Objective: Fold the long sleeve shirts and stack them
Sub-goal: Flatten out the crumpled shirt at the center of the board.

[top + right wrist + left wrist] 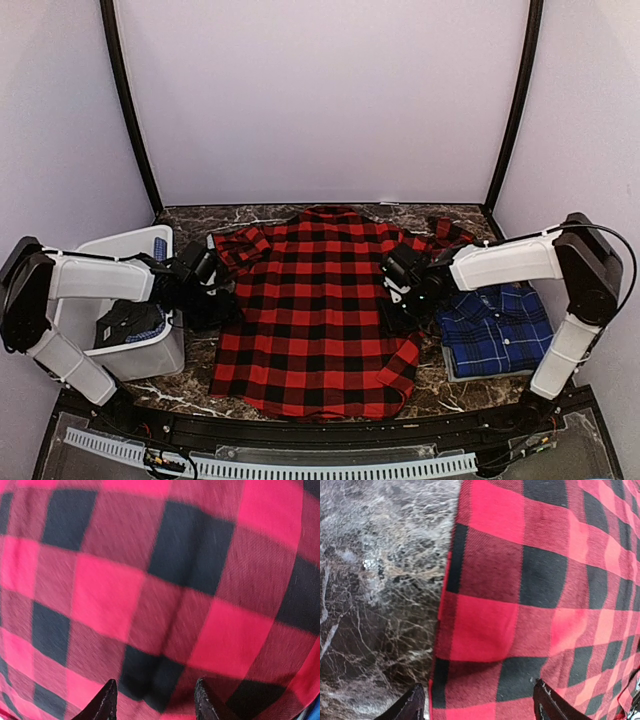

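No text, label, brand mark, number or sign is showing legibly in any of the three views.

- A white plastic bin (150, 355) walled off the left.
- A folded blue plaid shirt (495, 330) filled the right.
- Bare dark marble table (370, 580) lay open beside the red-and-black checked flannel shirt (315, 310).
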Available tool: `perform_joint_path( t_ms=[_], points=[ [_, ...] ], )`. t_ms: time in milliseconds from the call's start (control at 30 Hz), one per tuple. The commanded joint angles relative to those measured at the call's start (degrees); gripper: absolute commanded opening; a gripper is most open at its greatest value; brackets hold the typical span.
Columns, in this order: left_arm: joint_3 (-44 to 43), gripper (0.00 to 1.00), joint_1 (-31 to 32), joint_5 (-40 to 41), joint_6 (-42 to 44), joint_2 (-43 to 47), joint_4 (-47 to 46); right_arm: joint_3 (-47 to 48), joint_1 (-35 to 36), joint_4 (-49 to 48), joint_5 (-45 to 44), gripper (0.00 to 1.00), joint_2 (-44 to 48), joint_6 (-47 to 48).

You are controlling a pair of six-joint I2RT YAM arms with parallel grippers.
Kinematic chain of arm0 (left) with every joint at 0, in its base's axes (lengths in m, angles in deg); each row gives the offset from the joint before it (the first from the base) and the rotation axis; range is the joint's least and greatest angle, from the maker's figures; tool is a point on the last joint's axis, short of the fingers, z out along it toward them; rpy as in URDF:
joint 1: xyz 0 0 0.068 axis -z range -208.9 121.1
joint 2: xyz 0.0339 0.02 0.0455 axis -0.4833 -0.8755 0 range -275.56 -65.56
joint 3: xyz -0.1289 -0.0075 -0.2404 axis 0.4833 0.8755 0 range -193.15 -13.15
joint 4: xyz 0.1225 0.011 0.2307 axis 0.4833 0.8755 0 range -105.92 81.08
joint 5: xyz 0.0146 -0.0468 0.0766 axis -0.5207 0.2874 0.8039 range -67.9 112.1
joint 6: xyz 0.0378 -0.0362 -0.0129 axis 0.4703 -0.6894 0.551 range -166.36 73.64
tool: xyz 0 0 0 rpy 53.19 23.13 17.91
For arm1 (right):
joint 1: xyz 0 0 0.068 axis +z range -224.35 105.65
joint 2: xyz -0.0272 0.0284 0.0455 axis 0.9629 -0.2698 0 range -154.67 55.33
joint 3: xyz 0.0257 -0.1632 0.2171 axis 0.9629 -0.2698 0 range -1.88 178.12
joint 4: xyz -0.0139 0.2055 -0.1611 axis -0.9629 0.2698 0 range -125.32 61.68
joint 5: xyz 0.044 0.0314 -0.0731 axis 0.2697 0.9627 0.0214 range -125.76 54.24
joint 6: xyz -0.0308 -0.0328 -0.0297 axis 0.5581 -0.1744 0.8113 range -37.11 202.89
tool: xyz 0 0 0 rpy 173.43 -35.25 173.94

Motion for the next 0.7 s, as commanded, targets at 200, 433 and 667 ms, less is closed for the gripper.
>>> perform_joint_path(
  t_ms=[200, 433, 667],
  points=[
    [-6.6, 0.74, 5.5, -2.7, 2.9, 0.7, 1.7, -6.2, 0.4, 1.1, 3.5, 0.50, 4.5, -1.9],
    [-6.6, 0.73, 7.7, -6.3, 4.2, -6.9, -2.2, -10.1, 0.4, 5.0, 2.7, 0.50, 9.7, -3.0],
    [-5.2, 0.74, 7.6, -3.6, 4.1, -9.2, 0.8, -16.7, 0.4, 6.3, 6.0, 0.50, 15.8, -5.4]
  ],
)
